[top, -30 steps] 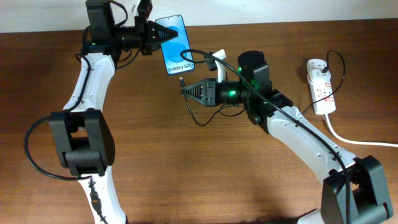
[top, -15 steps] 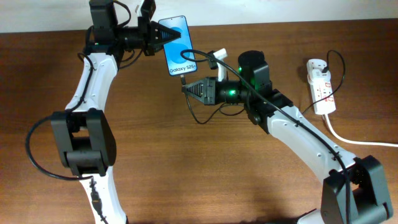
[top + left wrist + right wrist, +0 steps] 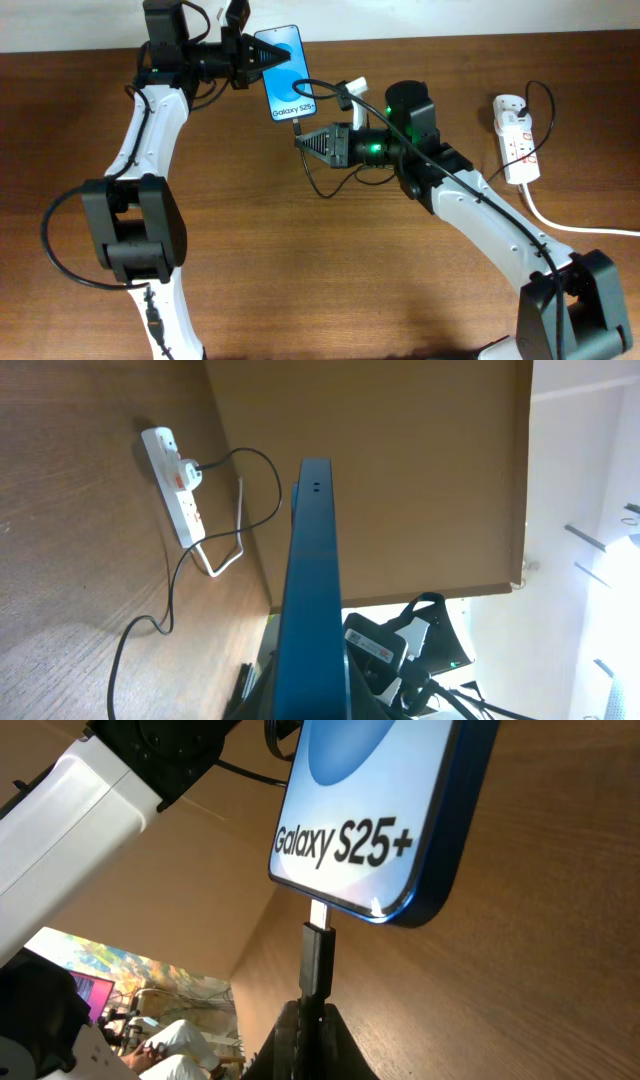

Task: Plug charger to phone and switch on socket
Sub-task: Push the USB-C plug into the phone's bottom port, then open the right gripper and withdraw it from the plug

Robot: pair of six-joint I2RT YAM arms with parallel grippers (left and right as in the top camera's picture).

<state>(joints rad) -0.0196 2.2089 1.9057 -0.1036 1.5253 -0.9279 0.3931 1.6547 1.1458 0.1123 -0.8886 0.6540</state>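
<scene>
My left gripper [image 3: 268,60] is shut on the phone [image 3: 283,72], whose blue screen reads "Galaxy S25+", and holds it at the back of the table. In the left wrist view the phone [image 3: 312,600] shows edge-on between the jaws. My right gripper [image 3: 299,141] is shut on the charger's black plug tip [image 3: 318,958]. The metal end of the plug meets the phone's bottom edge [image 3: 370,905]. The thin black cable [image 3: 322,190] loops under my right arm. The white socket [image 3: 514,138] lies at the right, with a plug and black cable in it.
The socket's thick white cord [image 3: 570,225] runs off the right edge. The socket also shows in the left wrist view [image 3: 177,480] with the black cable [image 3: 170,595] trailing over the wooden table. The table's far edge runs just behind the phone.
My left gripper shifted the phone slightly right and down toward the plug a second ago. My right gripper has nudged the plug up to the phone's bottom edge.
</scene>
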